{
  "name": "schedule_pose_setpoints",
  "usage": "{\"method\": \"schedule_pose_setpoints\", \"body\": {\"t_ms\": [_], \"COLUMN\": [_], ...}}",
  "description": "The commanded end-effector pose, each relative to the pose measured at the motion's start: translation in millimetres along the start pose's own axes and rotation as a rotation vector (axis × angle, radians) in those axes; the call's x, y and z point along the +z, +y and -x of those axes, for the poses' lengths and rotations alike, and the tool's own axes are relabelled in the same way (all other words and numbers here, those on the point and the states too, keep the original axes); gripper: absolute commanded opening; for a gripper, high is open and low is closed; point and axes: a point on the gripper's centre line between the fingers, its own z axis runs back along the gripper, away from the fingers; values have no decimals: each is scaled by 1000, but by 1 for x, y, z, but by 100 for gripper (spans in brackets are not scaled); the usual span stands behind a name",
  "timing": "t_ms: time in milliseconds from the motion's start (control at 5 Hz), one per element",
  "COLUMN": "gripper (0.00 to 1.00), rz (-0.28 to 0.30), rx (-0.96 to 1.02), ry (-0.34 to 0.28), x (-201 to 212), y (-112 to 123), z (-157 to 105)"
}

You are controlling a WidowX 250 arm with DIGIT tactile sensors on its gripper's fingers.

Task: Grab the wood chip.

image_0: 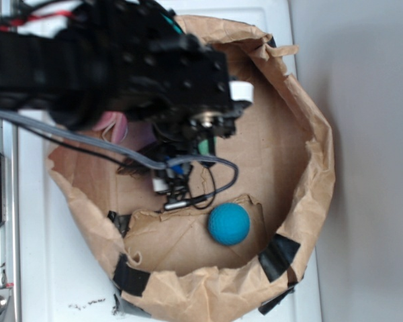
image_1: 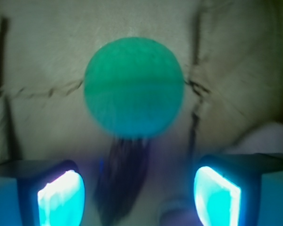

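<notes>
Wood chip (image_1: 122,181), the dark brown streaky sliver, sits on the cardboard floor between my two glowing cyan fingers (image_1: 61,197) in the wrist view, its far end touching or tucked under the round teal ball (image_1: 133,87). My gripper (image_1: 137,200) is spread wide, holding nothing. Risk as I see it: closing here could bump the ball, which might roll and nudge the chip, or I'd pinch too near its end and it slips out. Everything's blurry, so the chip's edges are vague.

Exterior view: my black arm (image_0: 121,64) blocks the chip entirely; only a different, blue ball and brown paper-walled bin (image_0: 316,154) show clearly.
</notes>
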Motion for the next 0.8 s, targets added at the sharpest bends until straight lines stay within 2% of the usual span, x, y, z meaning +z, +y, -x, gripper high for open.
{"method": "schedule_pose_setpoints", "body": {"t_ms": [0, 200, 400, 600], "gripper": [100, 100, 0, 0], "rz": [-38, -61, -77, -76], "rx": [-16, -20, -36, -28], "ry": [-83, -108, -147, -161], "x": [-18, -31, -43, -39], "y": [-1, -5, -12, -13], "z": [8, 6, 13, 14]}}
